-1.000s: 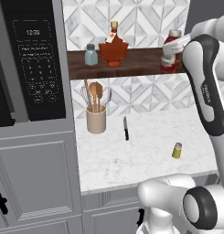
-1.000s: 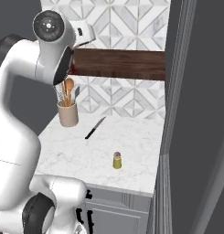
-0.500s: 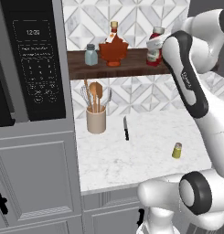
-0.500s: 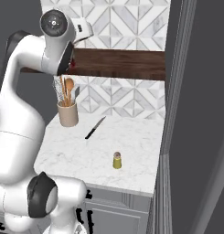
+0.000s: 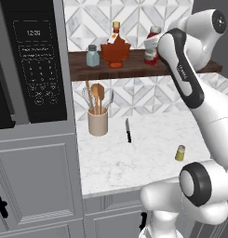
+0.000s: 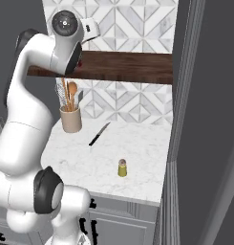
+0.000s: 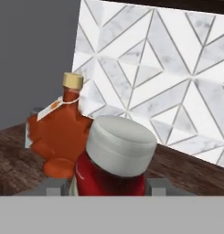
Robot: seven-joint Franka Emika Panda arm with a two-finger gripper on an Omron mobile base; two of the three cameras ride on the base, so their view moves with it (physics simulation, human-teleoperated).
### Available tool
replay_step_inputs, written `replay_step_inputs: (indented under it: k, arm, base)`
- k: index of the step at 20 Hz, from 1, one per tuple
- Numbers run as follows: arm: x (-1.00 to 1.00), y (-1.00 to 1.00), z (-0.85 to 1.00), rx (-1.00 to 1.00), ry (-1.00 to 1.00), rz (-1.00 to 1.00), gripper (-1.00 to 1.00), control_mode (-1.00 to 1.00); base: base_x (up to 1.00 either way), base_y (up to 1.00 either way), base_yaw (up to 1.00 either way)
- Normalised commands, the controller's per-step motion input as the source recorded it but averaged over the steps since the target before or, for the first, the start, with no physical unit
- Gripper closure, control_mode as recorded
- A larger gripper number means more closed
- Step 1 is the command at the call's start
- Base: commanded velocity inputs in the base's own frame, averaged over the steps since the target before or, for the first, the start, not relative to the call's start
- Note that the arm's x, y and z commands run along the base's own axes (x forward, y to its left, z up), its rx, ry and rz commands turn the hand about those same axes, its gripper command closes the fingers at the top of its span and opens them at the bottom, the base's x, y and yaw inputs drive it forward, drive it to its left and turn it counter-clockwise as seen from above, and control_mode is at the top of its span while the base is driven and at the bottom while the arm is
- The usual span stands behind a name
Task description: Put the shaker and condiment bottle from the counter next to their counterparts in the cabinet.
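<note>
My gripper [image 5: 151,46] is shut on the red condiment bottle [image 5: 152,42], holding it upright over the dark wooden shelf [image 5: 110,70], a little right of the maple-leaf orange-red bottle [image 5: 116,49]. Whether its base touches the plank I cannot tell. The blue-grey shaker [image 5: 92,56] stands left of the maple-leaf bottle. In the hand view the red bottle [image 7: 114,176] with its pale cap sits between my fingertips [image 7: 56,185], and the maple-leaf bottle [image 7: 58,132] is close on its left. The tiny yellow shaker [image 5: 180,153] [image 6: 122,168] stands on the marble counter near its front right.
A beige crock of wooden utensils [image 5: 97,122] stands at the counter's back left under the shelf, and a black knife [image 5: 128,130] lies to its right. The grey cupboard with the black microwave [image 5: 34,60] borders the left. A dark tall panel [image 6: 209,119] bounds the right.
The arm has carried the red bottle leftward along the shelf, from around its middle to just beside the maple-leaf bottle. The yellow shaker has stayed put.
</note>
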Motion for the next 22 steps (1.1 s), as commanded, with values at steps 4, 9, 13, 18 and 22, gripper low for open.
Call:
replay_step_inputs:
  k: [4,9,13,18,22]
  arm:
    - [0.23,0.19,-0.13,0.0,0.0,0.0,1.0,-1.0]
    - [0.35,0.2,-0.2,0.0,0.0,0.0,1.0,-1.0]
    - [0.41,0.07,-0.2,0.0,0.0,0.0,1.0,-1.0]
    - [0.52,0.0,-0.08,0.0,0.0,0.0,1.0,-1.0]
    - [0.35,0.0,0.0,0.0,0.0,0.0,1.0,-1.0]
  base:
    - [0.0,0.0,0.0]
    - [0.0,0.0,0.0]
    - [0.0,0.0,0.0]
    - [0.0,0.0,0.0]
    - [0.0,0.0,0.0]
